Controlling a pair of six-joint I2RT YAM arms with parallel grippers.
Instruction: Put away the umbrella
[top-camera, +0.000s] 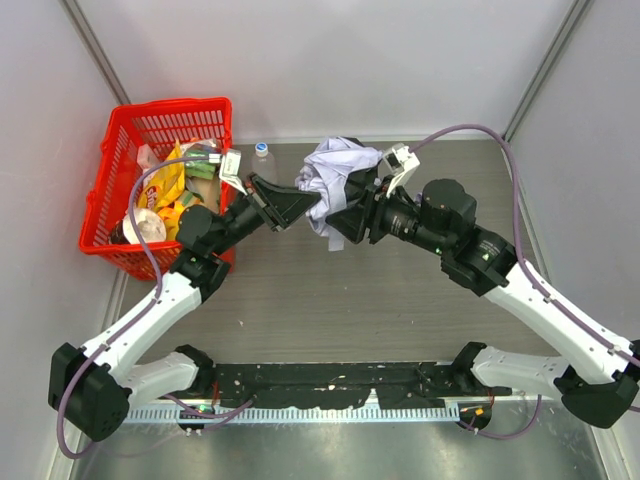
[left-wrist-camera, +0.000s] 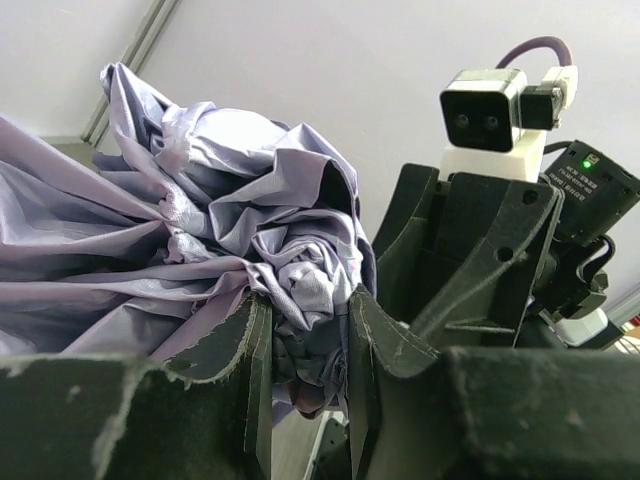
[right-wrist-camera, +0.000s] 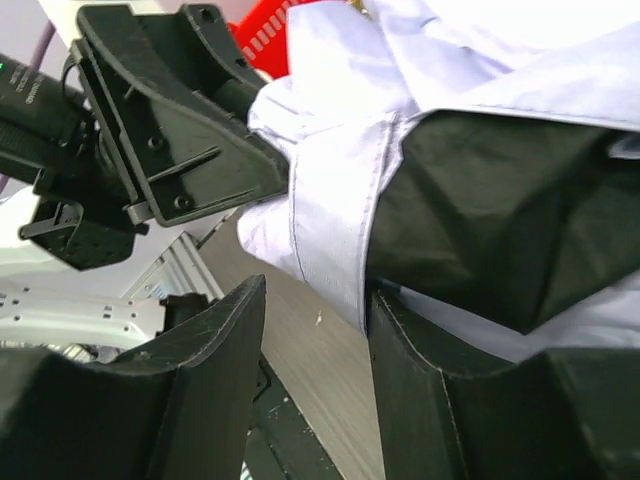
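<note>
The umbrella (top-camera: 335, 165) is a crumpled bundle of pale lavender fabric held above the back middle of the table, between both arms. My left gripper (top-camera: 310, 207) reaches in from the left. In the left wrist view it (left-wrist-camera: 308, 300) is shut on a bunched fold of the umbrella (left-wrist-camera: 230, 200). My right gripper (top-camera: 335, 222) comes in from the right, just under the bundle. In the right wrist view its jaws (right-wrist-camera: 315, 290) stand apart with bare table showing between them. The umbrella's hem (right-wrist-camera: 340, 190) rests against the right finger (right-wrist-camera: 420, 380). The shaft and handle are hidden.
A red basket (top-camera: 170, 105) full of snack packs stands at the back left, close behind my left arm. A clear bottle (top-camera: 263, 157) stands upright just left of the umbrella. Grey walls close in on three sides. A black rail (top-camera: 330, 385) runs along the near edge.
</note>
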